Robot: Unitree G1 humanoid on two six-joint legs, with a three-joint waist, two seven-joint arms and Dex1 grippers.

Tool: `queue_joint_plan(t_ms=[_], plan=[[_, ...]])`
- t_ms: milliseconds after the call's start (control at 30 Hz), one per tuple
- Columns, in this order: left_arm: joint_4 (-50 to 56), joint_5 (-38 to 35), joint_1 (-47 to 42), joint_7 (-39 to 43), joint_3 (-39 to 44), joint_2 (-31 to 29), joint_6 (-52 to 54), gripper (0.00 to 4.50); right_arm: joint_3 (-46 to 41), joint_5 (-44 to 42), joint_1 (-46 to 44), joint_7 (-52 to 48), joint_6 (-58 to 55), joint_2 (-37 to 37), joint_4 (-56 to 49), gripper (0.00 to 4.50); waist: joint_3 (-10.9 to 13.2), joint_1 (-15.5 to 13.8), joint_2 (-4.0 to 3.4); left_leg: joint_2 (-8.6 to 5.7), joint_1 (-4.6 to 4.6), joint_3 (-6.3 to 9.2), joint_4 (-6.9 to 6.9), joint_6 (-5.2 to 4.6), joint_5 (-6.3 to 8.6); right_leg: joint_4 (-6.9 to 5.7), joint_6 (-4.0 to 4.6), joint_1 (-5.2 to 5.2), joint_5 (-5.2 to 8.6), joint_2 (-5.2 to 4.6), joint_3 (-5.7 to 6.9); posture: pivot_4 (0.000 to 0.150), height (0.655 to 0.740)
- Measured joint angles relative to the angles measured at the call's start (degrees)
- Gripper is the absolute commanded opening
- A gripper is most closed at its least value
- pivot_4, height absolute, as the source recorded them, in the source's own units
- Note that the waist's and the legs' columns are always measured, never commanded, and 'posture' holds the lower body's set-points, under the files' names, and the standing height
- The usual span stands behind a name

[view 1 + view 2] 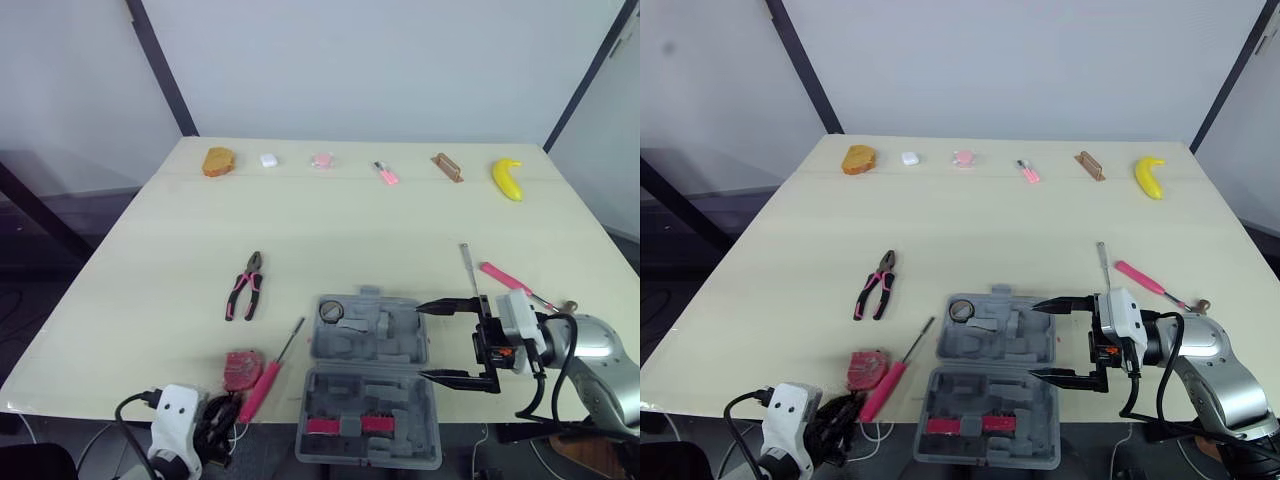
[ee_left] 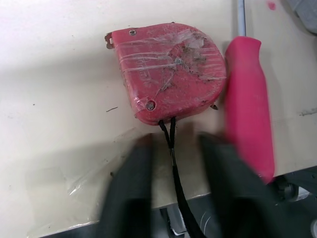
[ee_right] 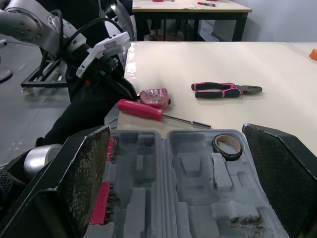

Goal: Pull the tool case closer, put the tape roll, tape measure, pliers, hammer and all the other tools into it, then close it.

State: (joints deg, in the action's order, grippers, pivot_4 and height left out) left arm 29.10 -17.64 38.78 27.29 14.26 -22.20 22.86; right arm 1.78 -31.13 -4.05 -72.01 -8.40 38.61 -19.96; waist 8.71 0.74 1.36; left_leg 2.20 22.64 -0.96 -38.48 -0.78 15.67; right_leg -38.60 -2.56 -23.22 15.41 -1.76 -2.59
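The grey tool case (image 1: 370, 385) lies open at the table's front edge, with the tape roll (image 1: 331, 311) in its far half. My right gripper (image 1: 425, 342) is open at the case's right side, one finger by each half; in the right wrist view its fingers (image 3: 91, 168) straddle the case (image 3: 198, 198). Left of the case lie the red tape measure (image 1: 242, 369) and a pink-handled screwdriver (image 1: 262, 388). My left gripper (image 2: 177, 146) is open just short of the tape measure (image 2: 171, 74). The pliers (image 1: 245, 285) lie further back. The pink-handled hammer (image 1: 515, 283) lies at right.
A thin metal tool (image 1: 467, 266) lies beside the hammer. Along the far edge sit an orange object (image 1: 219, 161), a white piece (image 1: 268, 159), pink items (image 1: 321, 160), a brown block (image 1: 447, 166) and a banana (image 1: 507, 178). The case overhangs the table's front edge (image 1: 120, 400).
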Motion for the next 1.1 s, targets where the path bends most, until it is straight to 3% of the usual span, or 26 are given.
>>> queue_joint_plan(t_ms=[100,133,400,600,667,833,1000,1100], plan=[[0.0,-0.7,0.3,1.1,1.0,-0.1,0.0,4.36,0.0,0.2,0.0,0.0,0.1,0.0,0.0,4.5,0.0,0.0,0.0,0.0,0.0,0.0,0.0,0.0,0.0,0.0,0.0,0.0,0.0,0.0,0.0,0.15,0.74],[0.0,-1.0,0.4,1.6,1.2,-0.7,-0.1,4.45,0.0,0.3,0.0,0.0,0.2,0.0,0.1,4.5,0.0,0.0,0.0,0.0,0.0,0.0,0.0,0.0,0.0,0.0,0.0,0.0,0.0,0.0,0.01,0.15,0.74],[0.0,-5.7,2.1,9.3,5.9,-4.6,-1.9,4.45,0.1,1.9,0.1,0.8,2.3,-0.9,0.9,4.5,0.0,0.0,-0.01,0.01,0.0,-0.01,0.0,0.0,0.0,0.02,0.02,0.0,0.01,-0.01,0.03,0.15,0.74],[-4.1,-7.7,-2.6,15.7,9.7,-9.5,-4.7,4.45,0.3,2.3,0.3,1.9,2.5,-1.7,0.9,4.5,0.0,-0.1,0.0,0.0,0.01,-0.02,0.0,0.0,0.0,0.02,0.02,0.0,0.01,0.01,0.05,0.15,0.74],[-7.0,-9.0,-5.5,19.5,10.1,-12.9,-5.1,4.45,0.4,2.7,0.3,2.4,2.5,-1.9,0.8,4.5,0.0,-0.1,-0.01,0.0,0.0,-0.04,0.0,0.0,0.0,0.01,0.02,0.0,0.01,0.01,0.07,0.15,0.74],[-21.2,-9.9,-17.6,38.5,8.5,-24.9,-12.4,4.45,1.2,3.0,0.1,3.2,2.5,-2.6,0.8,4.5,0.0,0.0,-0.04,0.01,0.0,-0.17,0.01,0.01,0.0,0.01,0.03,-0.01,0.01,0.02,0.06,0.15,0.74],[-30.9,-6.6,-24.4,49.1,2.1,-27.9,-20.5,4.45,1.2,2.7,-0.3,3.8,2.3,-2.8,0.7,4.5,0.1,0.0,-0.04,0.03,0.05,-0.18,0.04,0.0,0.0,0.01,0.02,-0.08,0.0,0.01,0.08,0.15,0.74],[-42.8,-1.4,-34.8,56.5,-3.9,-29.8,-30.6,4.45,1.6,2.5,-2.2,3.7,2.2,-2.8,0.6,4.5,0.1,-0.7,-0.08,0.0,0.09,-0.19,-0.02,0.01,-0.02,-0.05,0.04,-0.05,0.0,0.09,0.19,0.15,0.74]])
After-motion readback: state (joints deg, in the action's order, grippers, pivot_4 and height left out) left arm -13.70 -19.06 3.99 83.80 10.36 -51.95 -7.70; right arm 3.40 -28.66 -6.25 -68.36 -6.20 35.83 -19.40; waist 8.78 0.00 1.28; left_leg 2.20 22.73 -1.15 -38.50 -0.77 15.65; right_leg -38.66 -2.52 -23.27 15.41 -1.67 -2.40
